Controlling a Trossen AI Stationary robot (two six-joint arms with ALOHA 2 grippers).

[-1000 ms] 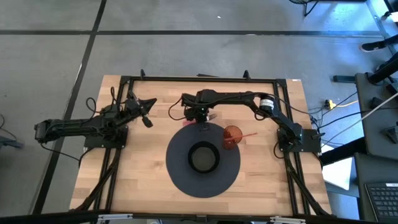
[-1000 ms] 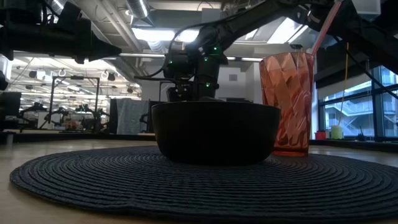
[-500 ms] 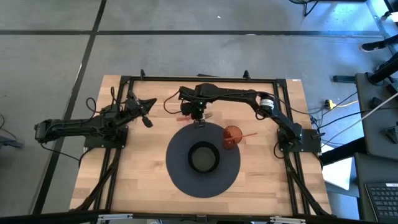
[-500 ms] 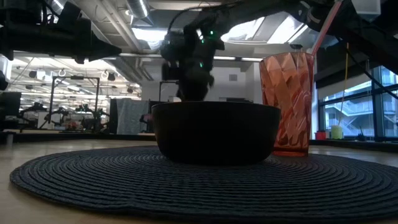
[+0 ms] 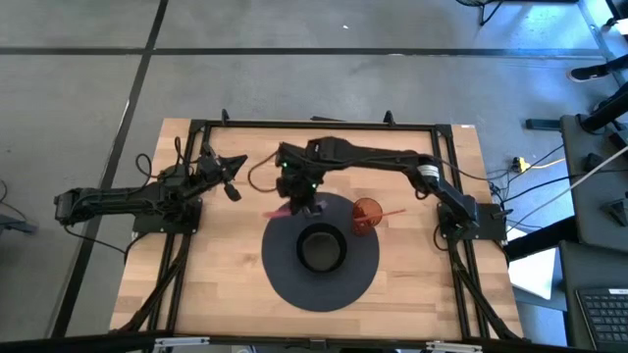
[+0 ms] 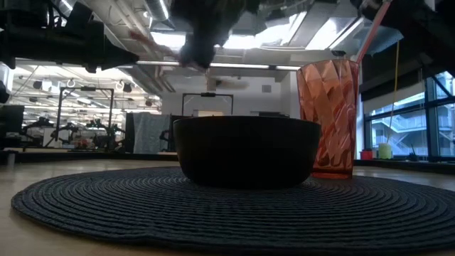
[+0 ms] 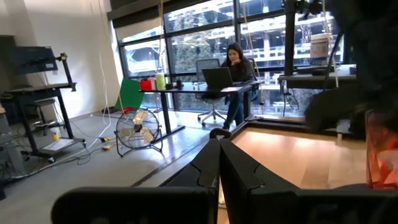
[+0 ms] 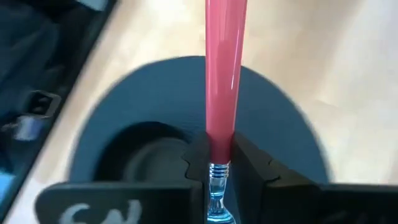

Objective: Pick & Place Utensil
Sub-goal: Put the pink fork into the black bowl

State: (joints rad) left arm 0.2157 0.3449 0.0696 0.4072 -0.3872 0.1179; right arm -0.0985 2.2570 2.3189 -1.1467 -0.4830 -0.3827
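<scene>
My right gripper (image 5: 299, 199) hangs over the far left edge of the dark round mat (image 5: 285, 270), shut on a utensil with a pink handle (image 5: 279, 208). It shows blurred at the top of the low view (image 6: 195, 39). A black bowl (image 5: 320, 249) stands on the middle of the mat. A red faceted cup (image 5: 367, 215) with a pink straw stands at the mat's far right edge. My left gripper (image 5: 232, 179) waits, shut and empty, at the table's far left. My right gripper pinches the utensil between its two fingers at the base of the pink handle (image 8: 219, 149), where it meets the shiny neck (image 8: 216, 180). The handle sticks out forward past the fingertips. The utensil is lifted clear of the table and the mat.
A black frame (image 5: 314, 125) runs along the table's far edge and down both sides. Bare wood (image 5: 216, 265) lies left and right of the mat. A person sits at a desk (image 7: 235, 68) in the room beyond the table.
My right gripper has risen from the table behind the mat and gone toward the near and left edges, over the mat's far left edge. The pink-handled utensil has gone up with it, lifted clear of the table.
</scene>
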